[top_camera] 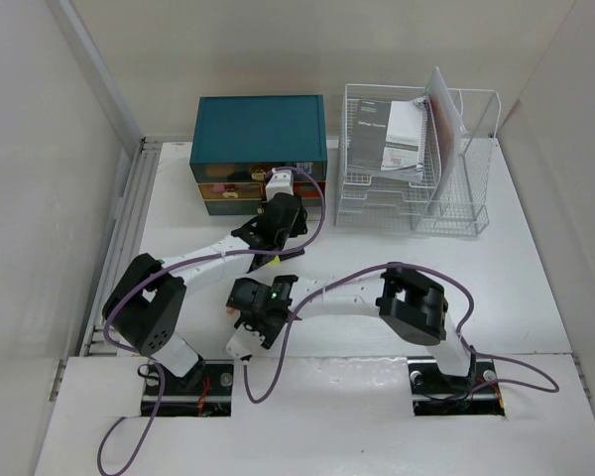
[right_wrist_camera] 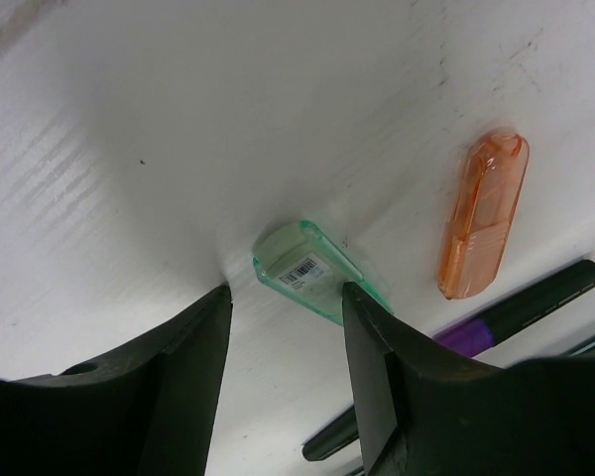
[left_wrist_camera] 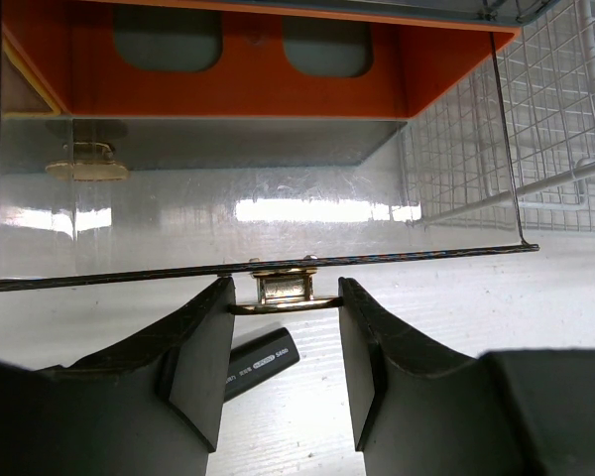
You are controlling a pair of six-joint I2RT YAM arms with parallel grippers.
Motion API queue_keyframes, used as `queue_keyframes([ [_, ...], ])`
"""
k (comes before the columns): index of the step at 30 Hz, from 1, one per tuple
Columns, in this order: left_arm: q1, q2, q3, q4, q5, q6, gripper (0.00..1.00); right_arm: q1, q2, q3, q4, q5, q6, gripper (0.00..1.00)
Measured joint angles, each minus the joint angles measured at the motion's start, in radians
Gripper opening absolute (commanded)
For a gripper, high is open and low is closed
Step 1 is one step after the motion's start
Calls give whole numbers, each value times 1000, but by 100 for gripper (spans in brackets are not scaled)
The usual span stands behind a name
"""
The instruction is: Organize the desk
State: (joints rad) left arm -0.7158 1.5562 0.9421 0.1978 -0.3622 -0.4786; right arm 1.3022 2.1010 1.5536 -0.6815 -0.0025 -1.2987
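The white desk (top_camera: 496,283) carries a teal drawer box (top_camera: 261,124) at the back. My left gripper (top_camera: 281,208) is at its front. In the left wrist view the left gripper (left_wrist_camera: 283,295) holds the brass handle (left_wrist_camera: 283,289) of a swung-out clear flip-up door on an orange compartment, its jaws touching the handle's ends. My right gripper (top_camera: 248,319) hovers low over the desk at front left. In the right wrist view the right gripper (right_wrist_camera: 286,293) is open over a green translucent case (right_wrist_camera: 305,270).
A white wire rack (top_camera: 466,188) with papers (top_camera: 402,139) stands at the back right, also in the left wrist view (left_wrist_camera: 516,139). A black marker (left_wrist_camera: 263,362) lies under the left gripper. An orange translucent case (right_wrist_camera: 481,213) and a black-and-purple pen (right_wrist_camera: 516,312) lie beside the green case.
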Motion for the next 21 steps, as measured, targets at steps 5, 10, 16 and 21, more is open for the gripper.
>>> queue_keyframes([
  [5,0,0,-2,1,0,0,1,-12,1,0,-6,14,-39,55],
  [10,0,-6,-6,1,4,0,1,-25,7,2,0,35,-74,55],
  [16,0,-15,-16,7,9,-1,1,-27,11,3,10,56,-101,55],
  [21,0,-16,-18,7,11,-1,1,-28,15,12,10,58,-111,55],
])
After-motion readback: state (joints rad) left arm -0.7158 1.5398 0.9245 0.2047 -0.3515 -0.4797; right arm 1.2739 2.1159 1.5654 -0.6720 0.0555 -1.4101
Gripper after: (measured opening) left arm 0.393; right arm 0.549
